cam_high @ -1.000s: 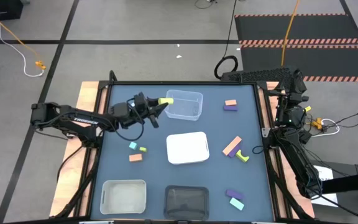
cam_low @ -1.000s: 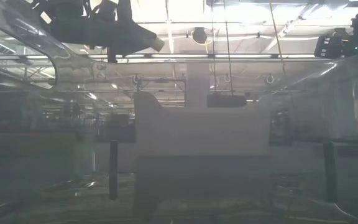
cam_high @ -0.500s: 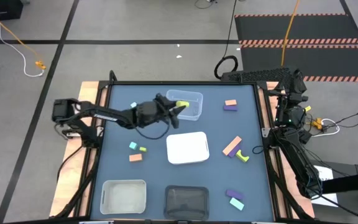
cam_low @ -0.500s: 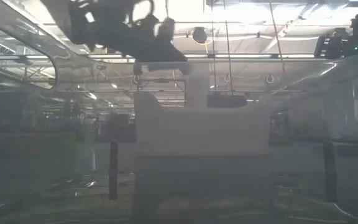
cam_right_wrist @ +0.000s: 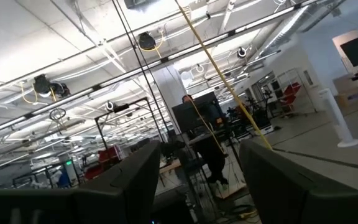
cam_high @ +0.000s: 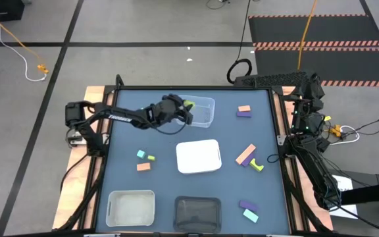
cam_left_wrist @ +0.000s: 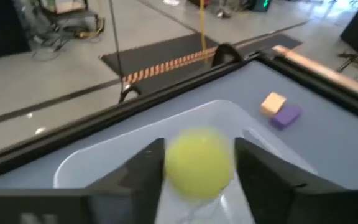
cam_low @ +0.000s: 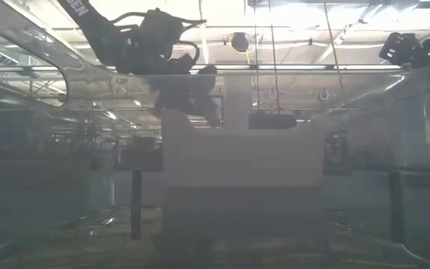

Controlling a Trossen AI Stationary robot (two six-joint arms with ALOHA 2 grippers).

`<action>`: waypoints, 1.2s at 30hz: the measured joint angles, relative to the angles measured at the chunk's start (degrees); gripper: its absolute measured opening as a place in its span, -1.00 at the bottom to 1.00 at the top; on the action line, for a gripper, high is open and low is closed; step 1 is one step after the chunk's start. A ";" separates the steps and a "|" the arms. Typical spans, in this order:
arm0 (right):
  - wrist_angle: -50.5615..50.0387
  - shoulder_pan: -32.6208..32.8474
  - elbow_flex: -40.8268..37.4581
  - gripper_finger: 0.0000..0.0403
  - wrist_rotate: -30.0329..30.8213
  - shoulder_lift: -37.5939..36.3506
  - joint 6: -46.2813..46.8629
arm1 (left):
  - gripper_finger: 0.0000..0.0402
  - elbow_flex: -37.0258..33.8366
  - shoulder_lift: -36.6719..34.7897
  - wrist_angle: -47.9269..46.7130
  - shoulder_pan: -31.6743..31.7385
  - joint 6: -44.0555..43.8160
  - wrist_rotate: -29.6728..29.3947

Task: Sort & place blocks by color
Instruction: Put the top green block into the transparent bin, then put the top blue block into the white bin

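My left gripper [cam_high: 184,113] reaches over the left end of the clear tray [cam_high: 202,113] at the table's far middle, open. A round yellow-green block [cam_left_wrist: 199,163] shows blurred in the gap between its fingers, above the tray's floor [cam_left_wrist: 104,163]; from above it [cam_high: 189,104] lies just past the fingertips. In the low view the gripper [cam_low: 204,108] slants down. My right gripper [cam_right_wrist: 197,180] is open and waits by the right edge [cam_high: 308,99], pointing up into the room.
Loose blocks: orange [cam_high: 244,108] on purple [cam_high: 244,114] far right; a salmon bar [cam_high: 245,155] and yellow-green piece [cam_high: 258,166]; teal [cam_high: 141,154], yellow-green [cam_high: 151,158], orange [cam_high: 143,166] at left; purple [cam_high: 247,206], teal [cam_high: 250,215]. White tray [cam_high: 198,157], clear tray [cam_high: 131,207], black tray [cam_high: 198,212].
My left gripper has gone toward the table's right edge with the yellow-green block at its fingertips, reaching the clear tray's left end. It has sunk and tipped further downward.
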 joint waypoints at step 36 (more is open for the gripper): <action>-4.51 0.11 0.03 0.06 -40.83 9.70 13.17 | 0.16 -0.07 -14.56 -63.15 14.02 -17.20 -6.26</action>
